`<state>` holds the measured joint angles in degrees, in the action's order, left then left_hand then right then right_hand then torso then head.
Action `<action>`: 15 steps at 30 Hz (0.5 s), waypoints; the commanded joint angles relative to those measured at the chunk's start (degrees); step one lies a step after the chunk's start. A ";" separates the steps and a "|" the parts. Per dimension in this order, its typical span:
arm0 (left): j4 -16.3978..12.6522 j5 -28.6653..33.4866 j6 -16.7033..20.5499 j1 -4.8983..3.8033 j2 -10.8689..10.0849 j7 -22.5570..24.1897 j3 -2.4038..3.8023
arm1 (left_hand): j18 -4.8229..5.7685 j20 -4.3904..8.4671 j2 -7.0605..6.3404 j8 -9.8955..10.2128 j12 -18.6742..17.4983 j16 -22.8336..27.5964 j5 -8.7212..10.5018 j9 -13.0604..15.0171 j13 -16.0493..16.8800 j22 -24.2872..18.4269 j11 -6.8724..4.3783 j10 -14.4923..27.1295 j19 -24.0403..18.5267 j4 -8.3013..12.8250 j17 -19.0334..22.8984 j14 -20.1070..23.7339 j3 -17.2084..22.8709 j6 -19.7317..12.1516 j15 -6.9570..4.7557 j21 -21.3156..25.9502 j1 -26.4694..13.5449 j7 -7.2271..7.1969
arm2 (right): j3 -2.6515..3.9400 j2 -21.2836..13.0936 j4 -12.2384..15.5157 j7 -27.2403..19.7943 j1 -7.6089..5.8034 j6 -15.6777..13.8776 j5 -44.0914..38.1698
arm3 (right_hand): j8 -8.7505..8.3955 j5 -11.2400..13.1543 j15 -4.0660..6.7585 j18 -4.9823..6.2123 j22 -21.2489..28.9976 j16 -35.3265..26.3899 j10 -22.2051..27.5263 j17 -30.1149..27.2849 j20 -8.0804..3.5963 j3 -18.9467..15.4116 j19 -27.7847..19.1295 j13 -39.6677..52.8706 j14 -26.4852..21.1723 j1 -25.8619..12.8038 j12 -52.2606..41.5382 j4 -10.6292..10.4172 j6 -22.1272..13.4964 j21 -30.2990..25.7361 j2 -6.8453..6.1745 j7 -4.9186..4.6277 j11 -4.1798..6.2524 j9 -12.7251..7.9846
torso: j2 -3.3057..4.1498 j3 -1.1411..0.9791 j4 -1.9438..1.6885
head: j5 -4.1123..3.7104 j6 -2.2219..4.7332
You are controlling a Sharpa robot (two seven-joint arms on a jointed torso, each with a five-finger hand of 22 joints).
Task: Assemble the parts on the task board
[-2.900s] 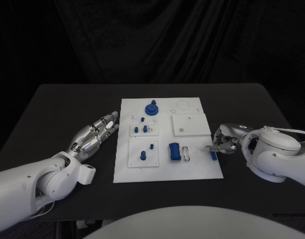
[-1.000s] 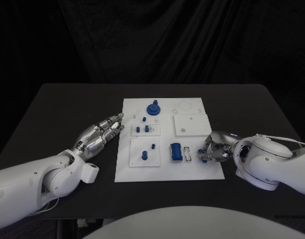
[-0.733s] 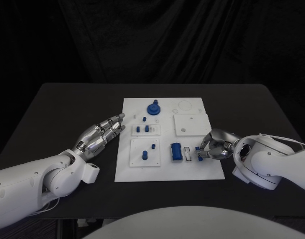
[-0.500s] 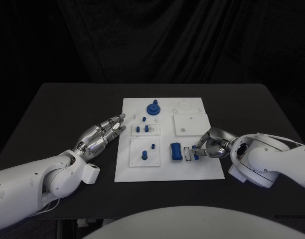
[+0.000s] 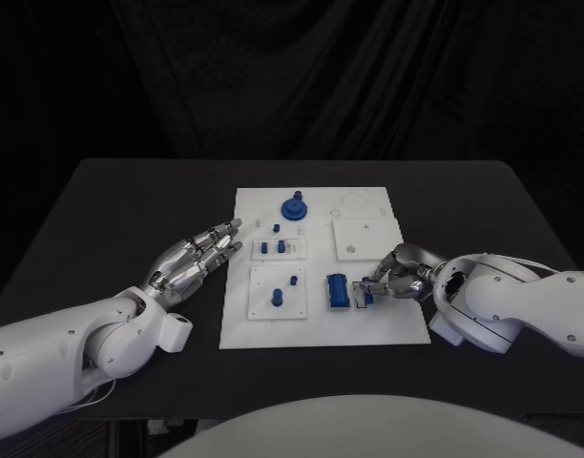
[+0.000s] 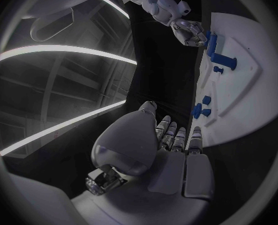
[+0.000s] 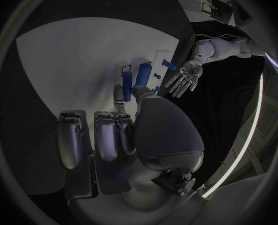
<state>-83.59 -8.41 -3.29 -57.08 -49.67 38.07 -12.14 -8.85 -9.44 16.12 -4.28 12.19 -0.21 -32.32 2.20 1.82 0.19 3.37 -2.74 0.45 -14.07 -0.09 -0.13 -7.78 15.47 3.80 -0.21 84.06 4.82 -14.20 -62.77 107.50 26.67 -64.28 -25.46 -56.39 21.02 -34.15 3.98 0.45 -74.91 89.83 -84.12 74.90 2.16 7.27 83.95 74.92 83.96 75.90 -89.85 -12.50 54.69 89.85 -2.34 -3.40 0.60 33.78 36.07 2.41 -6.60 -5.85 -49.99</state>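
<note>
The white task board (image 5: 375,324) lies in the middle of the black table. My right hand (image 5: 400,271) is over the board's right half and pinches a small blue part (image 5: 370,290) at its fingertips, right beside the upright blue block (image 5: 336,291) and the narrow white slot next to it. In the right wrist view the fingers (image 7: 118,94) reach toward blue pieces (image 7: 128,79) on the board (image 7: 70,55). My left hand (image 5: 196,256) is held open, fingers spread, above the table just off the board's left edge; the left wrist view shows the left hand (image 6: 173,145) beside the board (image 6: 257,90).
A blue round-headed part (image 5: 292,206) stands at the board's far end. Small blue pegs (image 5: 281,247) sit in a plate left of centre, and two more pegs (image 5: 274,298) in the plate below. A white square plate (image 5: 365,239) lies just beyond my right hand.
My right hand has carried the small blue part leftward from the board's right edge onto the board, up to the blue block. The left hand stays where it was.
</note>
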 commanded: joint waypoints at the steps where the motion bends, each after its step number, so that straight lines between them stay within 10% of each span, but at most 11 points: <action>1: -0.01 -0.08 -0.94 0.10 0.18 0.30 0.06 | -0.70 -0.40 -0.07 -0.36 0.16 0.11 -0.09 0.07 0.03 0.08 0.53 -0.04 -0.10 0.02 0.02 -0.01 0.34 0.24 0.59 -0.06 0.48 -0.01 | 0.00 0.37 -0.36 0.38 0.09 0.01 0.25 | -0.28 0.81 0.06 -0.41 -15.03 0.17 -5.88 15.10 0.19 -0.16 5.97 15.08 6.04 -0.58 -0.15 -0.59 0.06 0.02 0.13 -0.01 0.01 -0.04 | -0.07 0.01 0.04 | 0.04 -0.01; 15: 0.39 -0.08 -1.62 0.15 0.43 -0.76 0.06 | -0.48 -0.66 -0.13 -0.37 0.14 0.10 0.97 0.05 0.01 0.10 0.73 0.06 -0.06 -0.23 0.01 -0.02 0.38 0.24 1.06 -0.09 0.13 0.25 | 0.00 1.33 -1.20 1.89 0.37 0.53 -1.51 | -0.93 13.96 -0.49 -0.10 -14.62 0.17 -5.88 15.10 0.69 -3.55 5.34 15.08 6.04 -5.65 -0.15 -3.97 -0.30 -0.96 -0.09 -0.68 -0.61 -0.64 | -0.13 -0.05 0.16 | 0.27 -0.01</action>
<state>-83.15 -8.41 -3.87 -57.02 -49.38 37.33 -12.13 -8.86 -9.76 16.12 -4.28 12.18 -0.21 -31.56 2.20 1.81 0.24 3.81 -2.77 0.35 -14.22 -0.11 -0.14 -7.63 15.47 4.60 -0.21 84.06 4.82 -14.20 -61.47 106.31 27.20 -64.06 -25.34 -56.83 20.35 -20.75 3.98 0.44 -74.91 89.83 -83.92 74.91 2.57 4.00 83.95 74.92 83.95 70.73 -89.85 -16.41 54.31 89.12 -2.53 -3.75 0.40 33.18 35.96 2.37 -6.50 -5.62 -49.99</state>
